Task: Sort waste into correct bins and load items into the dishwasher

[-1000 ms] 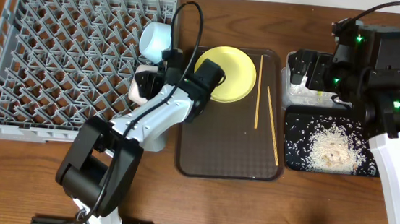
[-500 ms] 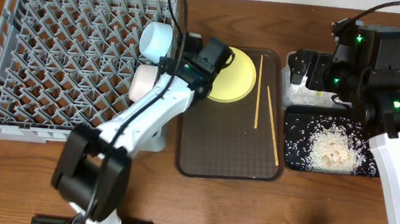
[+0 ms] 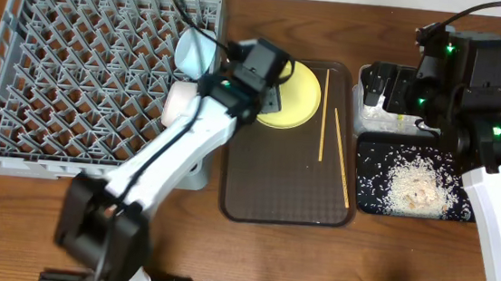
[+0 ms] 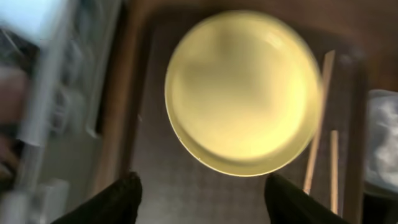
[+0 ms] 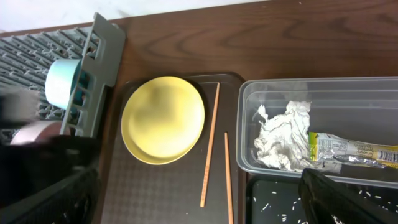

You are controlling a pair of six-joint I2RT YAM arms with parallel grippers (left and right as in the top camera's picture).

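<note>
The yellow plate [image 3: 298, 97] lies at the back of the brown serving tray [image 3: 286, 198]. It fills the left wrist view [image 4: 242, 93] and shows in the right wrist view [image 5: 163, 118]. My left gripper [image 3: 270, 69] hangs open and empty over the plate's left edge [image 4: 202, 199]. Two chopsticks [image 3: 324, 115] [image 5: 210, 143] lie on the tray right of the plate. A light blue bowl [image 3: 193, 49] and a white dish [image 3: 176, 105] stand in the grey rack [image 3: 84, 71]. My right gripper [image 3: 390, 84] [image 5: 199, 202] is open and empty above the clear container [image 5: 311, 84], which holds tissue [image 5: 280, 137] and the wrapper [image 5: 348, 149].
The black tray [image 3: 371, 169] in front of the clear container holds rice [image 3: 415, 187]. The rack's right wall [image 5: 102, 43] stands close to the brown tray's left edge. My right arm hides much of the clear container from overhead.
My left gripper has moved from the white dish at the rack's right edge to the right, over the yellow plate. The white dish stays in the rack. The right arm has not moved.
</note>
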